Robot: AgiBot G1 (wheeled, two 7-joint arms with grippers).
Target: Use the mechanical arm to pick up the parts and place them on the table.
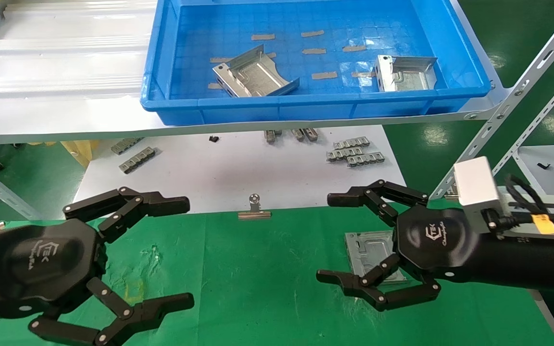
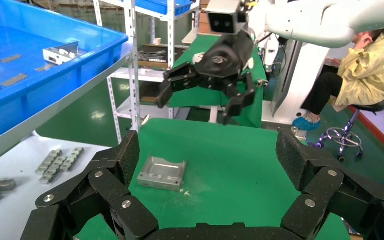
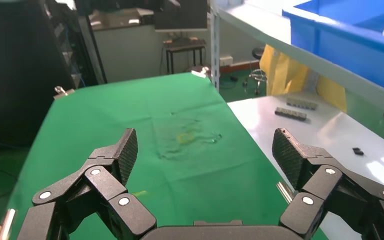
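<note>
The right gripper [image 1: 327,238], black and hexagonal with linkage fingers, hangs spread wide and empty at the lower right of the head view, above a silver stamped sheet-metal part [image 1: 369,250] that lies flat on the green cloth table [image 1: 258,278]; the left wrist view shows that part [image 2: 162,172] resting clear of the gripper overhead. Two more silver parts wait in the blue plastic bin [image 1: 306,108] at the top of the frame: one tilted near its centre [image 1: 254,74], one toward its right end [image 1: 404,72].

Judging from this, one part is delivered and the next step is another pickup. It would go best if the right arm rises well above the bin's front wall before reaching in, then closes across a part's upturned side walls rather than its flat face.

The shelf edge and the slanted perforated strut [image 1: 512,103] at the right narrow the path upward. The left gripper [image 1: 188,252], also spread and empty, sits at the lower left, well apart, leaving the middle of the cloth open.
</note>
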